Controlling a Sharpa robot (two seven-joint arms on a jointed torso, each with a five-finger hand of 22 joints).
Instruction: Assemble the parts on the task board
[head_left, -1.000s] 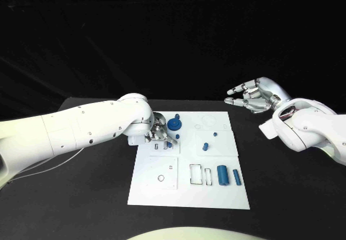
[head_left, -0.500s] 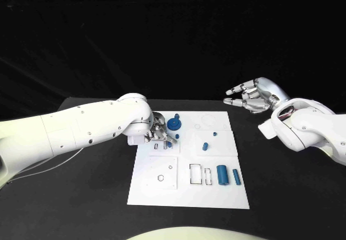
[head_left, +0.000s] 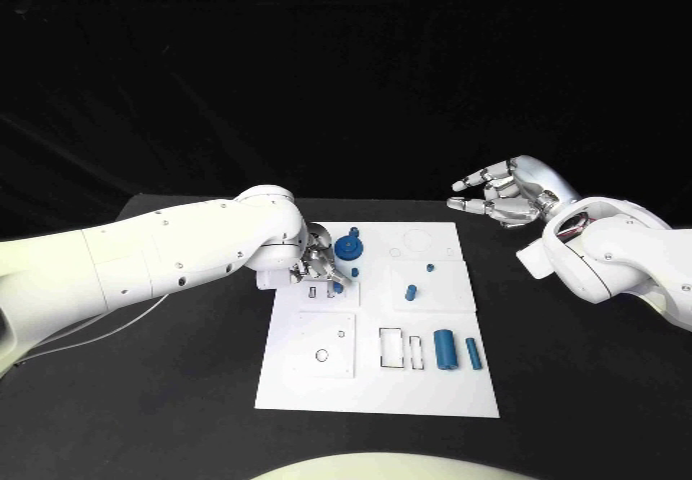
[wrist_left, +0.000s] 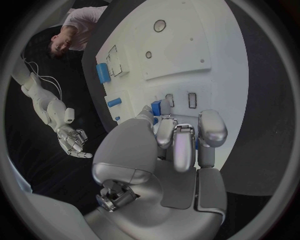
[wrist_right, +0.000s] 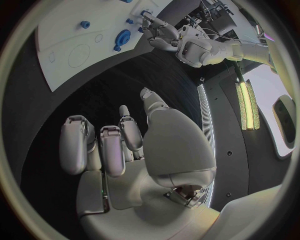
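Observation:
The white task board (head_left: 378, 385) lies in the middle of the black table. My left hand (head_left: 319, 262) hovers low over the board's far left part, fingers curled. It pinches a small blue part (wrist_left: 156, 108) just above two narrow slots (wrist_left: 192, 99). A blue gear-like part (head_left: 348, 246) stands right beside this hand. Two blue cylinders (head_left: 446, 350) lie side by side on the board's right side, and small blue pieces (head_left: 411, 293) sit mid-board. My right hand (head_left: 505, 196) is raised beyond the board's far right corner, fingers spread and empty.
The board (wrist_right: 75, 35) and the blue gear-like part (wrist_right: 122, 39) lie well away from my right hand (wrist_right: 125, 150). Black table surrounds the board on every side. Empty outlines and holes (head_left: 320, 355) mark the board's near left.
My left hand has crept slightly toward the far side with the small blue part still in its fingers. The right hand has stayed where it was.

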